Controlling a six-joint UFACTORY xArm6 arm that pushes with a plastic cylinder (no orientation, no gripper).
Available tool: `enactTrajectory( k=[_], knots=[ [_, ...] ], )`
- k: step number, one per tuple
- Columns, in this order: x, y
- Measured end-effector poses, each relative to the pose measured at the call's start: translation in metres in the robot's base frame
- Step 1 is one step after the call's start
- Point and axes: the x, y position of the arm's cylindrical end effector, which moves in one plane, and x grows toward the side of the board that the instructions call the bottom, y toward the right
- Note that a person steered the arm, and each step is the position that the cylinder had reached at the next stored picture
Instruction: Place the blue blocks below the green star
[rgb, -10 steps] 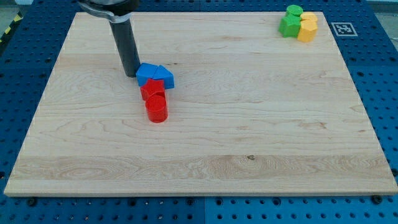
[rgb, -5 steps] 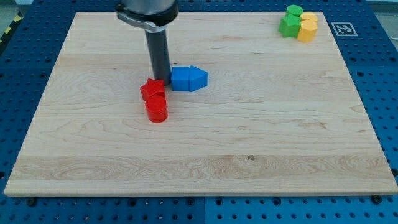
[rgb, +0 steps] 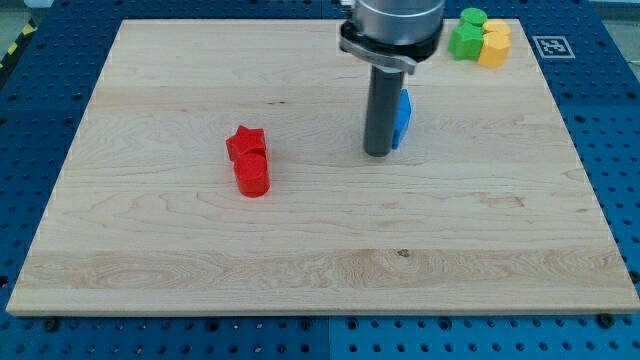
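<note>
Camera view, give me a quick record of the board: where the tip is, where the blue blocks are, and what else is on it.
tip: my tip at the view's centre, right of middle
blue blocks: blue blocks just right of the rod, mostly hidden, shapes unclear
red blocks: red star touching red cylinder, at the view's left
top right corner: green star, green cylinder, two yellow blocks
board: wooden board

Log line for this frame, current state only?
tip: left of blue blocks, touching | green star: top right, blues not yet below | red blocks: together
</note>
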Motion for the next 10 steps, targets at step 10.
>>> enactTrajectory(
  k=[10],
  knots=[
    [-0.124,0.010]
  ],
)
